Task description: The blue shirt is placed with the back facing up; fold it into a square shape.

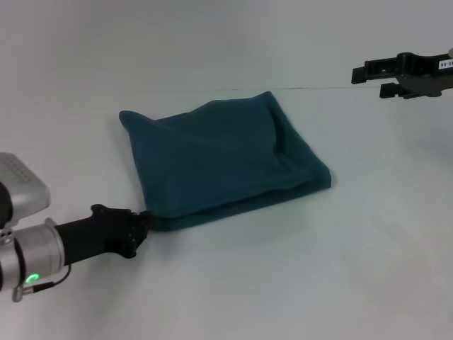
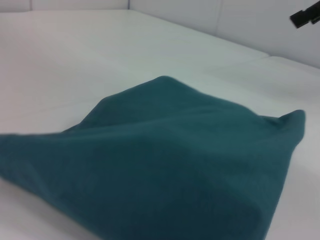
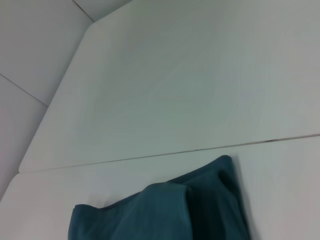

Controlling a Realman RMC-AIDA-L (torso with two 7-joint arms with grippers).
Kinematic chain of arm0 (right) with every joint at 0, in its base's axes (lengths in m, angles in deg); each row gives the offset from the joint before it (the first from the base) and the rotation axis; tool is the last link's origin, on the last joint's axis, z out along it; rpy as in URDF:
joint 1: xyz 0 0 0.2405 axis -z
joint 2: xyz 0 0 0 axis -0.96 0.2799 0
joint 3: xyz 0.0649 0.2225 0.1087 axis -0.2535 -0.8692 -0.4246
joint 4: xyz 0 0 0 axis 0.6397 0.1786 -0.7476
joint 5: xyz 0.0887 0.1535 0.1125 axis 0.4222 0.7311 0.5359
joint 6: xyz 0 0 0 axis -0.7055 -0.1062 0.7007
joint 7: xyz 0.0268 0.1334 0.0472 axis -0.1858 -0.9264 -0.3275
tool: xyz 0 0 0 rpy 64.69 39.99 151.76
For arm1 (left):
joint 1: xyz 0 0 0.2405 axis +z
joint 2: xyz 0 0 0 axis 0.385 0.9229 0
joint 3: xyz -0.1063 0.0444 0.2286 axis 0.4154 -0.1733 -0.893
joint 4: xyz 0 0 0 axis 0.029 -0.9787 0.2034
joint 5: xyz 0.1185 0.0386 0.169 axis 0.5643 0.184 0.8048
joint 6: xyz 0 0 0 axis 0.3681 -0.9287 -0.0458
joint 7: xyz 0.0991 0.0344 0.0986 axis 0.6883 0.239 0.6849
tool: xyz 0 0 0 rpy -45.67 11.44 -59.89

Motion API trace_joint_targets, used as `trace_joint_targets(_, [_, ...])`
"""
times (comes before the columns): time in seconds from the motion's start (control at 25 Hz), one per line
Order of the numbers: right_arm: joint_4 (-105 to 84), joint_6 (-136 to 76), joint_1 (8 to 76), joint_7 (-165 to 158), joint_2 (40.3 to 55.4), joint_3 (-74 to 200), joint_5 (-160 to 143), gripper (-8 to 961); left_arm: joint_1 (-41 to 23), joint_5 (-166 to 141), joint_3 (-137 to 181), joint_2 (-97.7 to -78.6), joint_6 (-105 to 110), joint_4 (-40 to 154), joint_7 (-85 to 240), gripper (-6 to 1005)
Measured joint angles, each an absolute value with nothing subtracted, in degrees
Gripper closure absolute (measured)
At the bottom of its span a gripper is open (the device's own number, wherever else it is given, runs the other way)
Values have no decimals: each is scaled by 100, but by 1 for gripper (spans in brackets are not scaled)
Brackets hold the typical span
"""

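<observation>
Soft, even light falls over my white worktop [image 1: 283, 283], bright with no glare and a faint greenish cast. Under the blue shirt [image 1: 219, 166] I see only a thin, diffuse shadow along its near edge, so the light seems to come from overhead. From my head the picture is fairly sharp. At my left wrist the cloth close to the lens is blurred. At my right wrist the shirt's edges look soft too.

Soft matt cloth of the blue shirt [image 1: 219, 163] on a smooth, faintly glossy white table [image 1: 297, 283]
</observation>
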State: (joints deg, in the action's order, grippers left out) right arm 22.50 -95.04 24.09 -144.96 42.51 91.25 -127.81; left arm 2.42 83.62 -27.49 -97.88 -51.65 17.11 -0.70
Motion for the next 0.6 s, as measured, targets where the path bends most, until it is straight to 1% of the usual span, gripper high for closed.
trace_joint_targets(0.2, [2250, -9523, 2408, -14496, 4252, 9125, -12781, 108, 413, 8390, -2669, -9765, -5172, 1560, -139, 949])
trace_joint_targets(0.4, [2249, -9529, 2408, -14496, 4252, 9125, -12781, 108, 393, 8563, -2478, -9736, -5276, 1541, -192, 950])
trace_joint_targets(0.6, [2241, -9529, 2408, -14494, 4252, 9125, -12781, 108, 379, 8571, -2451, -9748, -5338, 1536, -193, 941])
